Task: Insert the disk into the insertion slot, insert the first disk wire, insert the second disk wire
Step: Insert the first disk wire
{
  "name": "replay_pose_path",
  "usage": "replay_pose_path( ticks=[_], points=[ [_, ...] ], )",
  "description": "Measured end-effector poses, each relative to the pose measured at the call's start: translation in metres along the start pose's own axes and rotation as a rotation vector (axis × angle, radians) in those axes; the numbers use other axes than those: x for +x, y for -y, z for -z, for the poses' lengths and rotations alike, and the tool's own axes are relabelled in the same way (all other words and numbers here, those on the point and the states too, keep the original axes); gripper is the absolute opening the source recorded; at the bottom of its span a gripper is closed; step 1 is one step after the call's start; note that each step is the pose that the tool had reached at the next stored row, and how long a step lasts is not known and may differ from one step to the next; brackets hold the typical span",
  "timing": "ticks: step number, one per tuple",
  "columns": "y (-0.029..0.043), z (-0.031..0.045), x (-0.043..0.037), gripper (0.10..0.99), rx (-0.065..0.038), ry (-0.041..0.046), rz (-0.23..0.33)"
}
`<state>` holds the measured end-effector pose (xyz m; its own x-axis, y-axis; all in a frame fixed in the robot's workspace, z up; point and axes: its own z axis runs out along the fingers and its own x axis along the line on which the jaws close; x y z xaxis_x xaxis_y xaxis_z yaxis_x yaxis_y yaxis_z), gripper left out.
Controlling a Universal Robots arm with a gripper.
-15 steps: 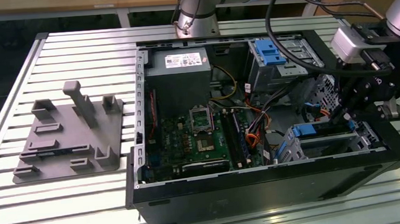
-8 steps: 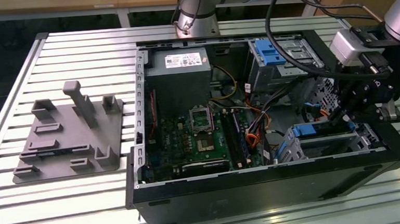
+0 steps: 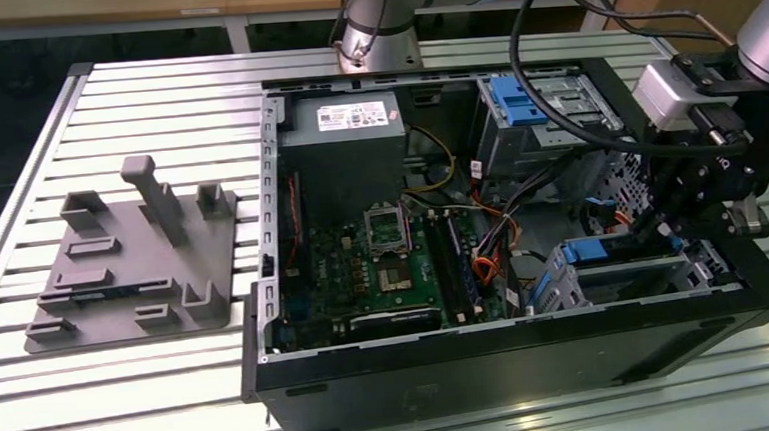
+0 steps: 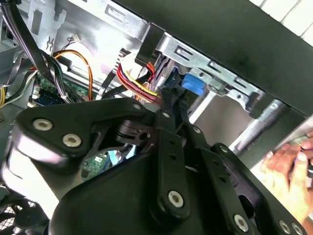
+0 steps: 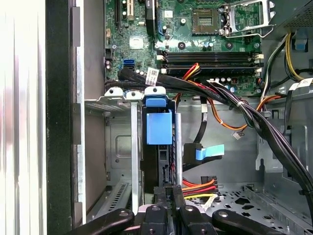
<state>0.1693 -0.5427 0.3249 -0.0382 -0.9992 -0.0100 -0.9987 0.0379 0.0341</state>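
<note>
The disk (image 5: 159,128), edge-on with its bright blue carrier rail, sits inside the insertion slot (image 5: 116,147), the low silver cage at the case's near corner on the exterior view's right (image 3: 565,283). My gripper (image 5: 169,192) is at the disk's end, its fingers close together on the black plug of a red, yellow and black disk wire (image 5: 199,186). In the second wrist view the fingertips (image 4: 166,98) meet the same wires beside the blue rail (image 4: 193,83). A second black wire plug with a blue tab (image 5: 209,152) hangs free beside the disk. In the exterior view the gripper (image 3: 656,227) reaches down into the case.
A thick black cable bundle (image 5: 244,112) crosses above the cage, beside the motherboard (image 3: 388,265). A taller grey cage with a blue latch (image 3: 528,106) stands at the back. A grey fixture (image 3: 134,261) lies on the slatted table. A person's hand (image 4: 288,171) is outside the case.
</note>
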Motion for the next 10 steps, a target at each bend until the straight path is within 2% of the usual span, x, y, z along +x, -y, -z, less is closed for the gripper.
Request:
replay_pose_path(
  ticks=[1,2,3,4,5,6,10],
  points=[
    [-0.0001,-0.0009,0.0000,0.173,0.000,0.0017,0.000],
    [-0.0001,-0.0008,0.0001,0.231,0.000,0.0011,0.000],
    [-0.0001,0.0006,0.0001,0.231,0.000,-0.0006,0.000],
    [-0.0002,0.0020,0.0001,0.294,0.000,-0.0005,0.000],
    [-0.0002,0.0045,0.0001,0.294,0.000,-0.0008,0.000],
    [-0.0003,0.0078,0.0000,0.361,0.000,-0.0011,0.000],
    [-0.0010,0.0259,-0.0013,0.361,0.000,-0.0018,0.000]
  ],
)
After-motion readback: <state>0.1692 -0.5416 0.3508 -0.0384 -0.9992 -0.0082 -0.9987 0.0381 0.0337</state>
